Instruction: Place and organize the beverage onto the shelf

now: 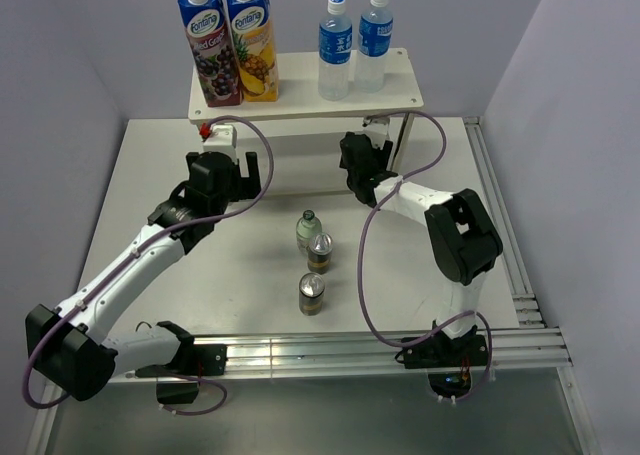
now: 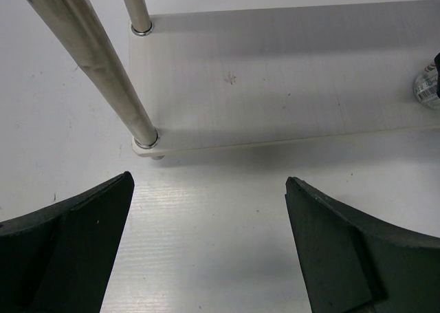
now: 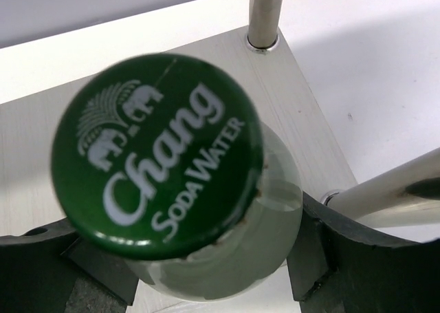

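White table [image 1: 150, 190], pale walls [image 1: 60, 55], cream shelf [image 1: 300, 97] far side.
Right gripper [image 3: 182, 261] clamps green-capped bottle [image 3: 158, 155] at lower board [image 3: 27, 162]'s right end; left gripper [image 2: 210, 182] wide open, empty.

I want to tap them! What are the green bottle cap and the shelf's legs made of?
The green cap on the soda bottle looks like painted metal: thin edge with small rusty chips. The shelf legs are probably polished steel: shiny, with streaky reflections.

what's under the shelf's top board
The lower board, where the right gripper grips a green-capped soda bottle near its right end; from overhead it shows below the top board's front edge.
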### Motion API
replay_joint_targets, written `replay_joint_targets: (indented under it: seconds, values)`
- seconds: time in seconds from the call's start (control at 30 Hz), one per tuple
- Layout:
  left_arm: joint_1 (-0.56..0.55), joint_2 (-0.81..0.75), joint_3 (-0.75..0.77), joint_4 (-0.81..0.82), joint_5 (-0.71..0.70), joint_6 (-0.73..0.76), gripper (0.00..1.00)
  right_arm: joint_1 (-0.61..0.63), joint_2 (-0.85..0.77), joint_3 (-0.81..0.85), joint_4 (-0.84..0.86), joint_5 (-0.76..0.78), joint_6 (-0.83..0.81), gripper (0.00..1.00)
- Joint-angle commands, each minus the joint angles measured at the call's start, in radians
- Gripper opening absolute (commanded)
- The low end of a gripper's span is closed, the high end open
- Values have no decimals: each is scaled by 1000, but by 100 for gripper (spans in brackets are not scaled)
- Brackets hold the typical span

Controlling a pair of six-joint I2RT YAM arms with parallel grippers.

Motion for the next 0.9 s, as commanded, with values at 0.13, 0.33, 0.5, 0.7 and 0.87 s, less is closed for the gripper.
replay_joint_targets:
  seconds: [0.13, 0.33, 0.5, 0.7, 0.87]
  values:
    - [16, 6, 15, 31, 19, 7, 99, -20, -22, 57, 119, 3, 9, 67]
    - [19, 3, 15, 34, 23, 9, 99, -20, -63, 21, 116, -6, 15, 100]
    - [21, 0, 12, 37, 24, 10, 99, 6, -123, -42, 127, 14, 3, 100]
    - [22, 1, 12, 37, 23, 14, 99, 52, -232, -121, 122, 59, -11, 100]
    - [27, -7, 9, 40, 24, 14, 99, 98, -312, -193, 114, 89, -8, 100]
